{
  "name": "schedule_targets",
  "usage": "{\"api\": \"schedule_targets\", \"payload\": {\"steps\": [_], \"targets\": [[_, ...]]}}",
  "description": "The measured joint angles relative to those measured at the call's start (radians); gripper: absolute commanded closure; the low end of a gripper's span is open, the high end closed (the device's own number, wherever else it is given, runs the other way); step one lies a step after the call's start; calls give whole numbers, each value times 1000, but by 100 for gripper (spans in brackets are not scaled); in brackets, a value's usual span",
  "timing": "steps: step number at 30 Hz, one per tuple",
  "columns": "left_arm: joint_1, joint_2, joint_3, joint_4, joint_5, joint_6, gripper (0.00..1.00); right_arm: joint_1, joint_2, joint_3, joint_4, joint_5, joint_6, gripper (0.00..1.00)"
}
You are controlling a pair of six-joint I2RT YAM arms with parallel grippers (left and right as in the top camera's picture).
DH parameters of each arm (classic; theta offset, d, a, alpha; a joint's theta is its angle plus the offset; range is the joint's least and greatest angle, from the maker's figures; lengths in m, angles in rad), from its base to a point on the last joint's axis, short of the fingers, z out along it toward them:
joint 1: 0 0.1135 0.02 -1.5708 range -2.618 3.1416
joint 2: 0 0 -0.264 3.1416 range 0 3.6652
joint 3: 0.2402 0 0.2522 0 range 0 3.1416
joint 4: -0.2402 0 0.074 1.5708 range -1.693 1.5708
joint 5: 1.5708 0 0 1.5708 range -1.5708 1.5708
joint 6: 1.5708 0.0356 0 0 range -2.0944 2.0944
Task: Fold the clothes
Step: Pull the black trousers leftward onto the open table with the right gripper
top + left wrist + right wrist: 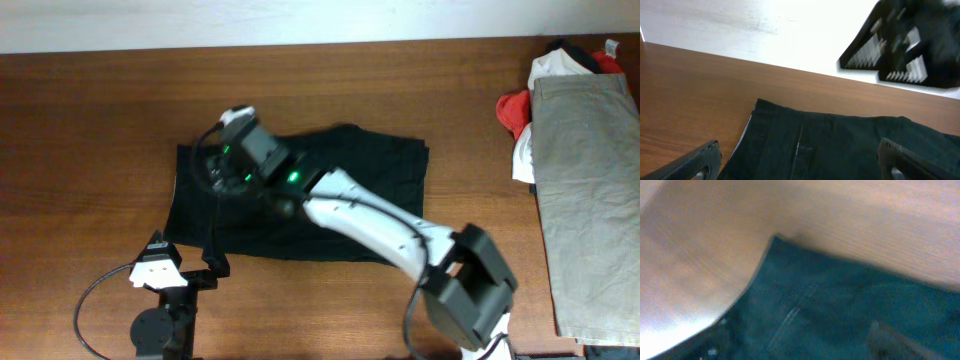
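Black garment (pixel 370 200) lies flat mid-desk. Grey-beige garment (pixel 585 200), red piece (pixel 513 108) and white piece (pixel 548 68) sit at the desk's right edge. Left gripper (pixel 800 155), fingers apart, hovers by the black garment's front-left corner. Right gripper (pixel 213 172) is over its left end, and I cannot tell its state.

- A black garment (pixel 390 165) lies flat in the middle of the brown counter (pixel 90 120).
- The right arm (pixel 360 215) stretches across it.
- At the counter's right edge lies a grey-beige garment (pixel 585 200), with a red piece (pixel 513 108) and a white piece (pixel 548 68) beside it.
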Motion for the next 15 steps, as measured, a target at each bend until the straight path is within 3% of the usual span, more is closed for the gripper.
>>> {"api": "schedule_targets", "payload": {"steps": [3, 6, 8, 10, 15], "targets": [[0, 0, 0, 0, 0, 0, 1, -216, -101, 109, -257, 24, -2, 1], [0, 1, 0, 2, 0, 0, 1, -498, -117, 127, -725, 30, -7, 1], [0, 0, 0, 0, 0, 0, 1, -592, -117, 98, -844, 31, -10, 1], [0, 0, 0, 0, 0, 0, 1, -633, -109, 17, -816, 26, -13, 1], [0, 0, 0, 0, 0, 0, 1, -743, -91, -359, -497, -170, -128, 3]]}}
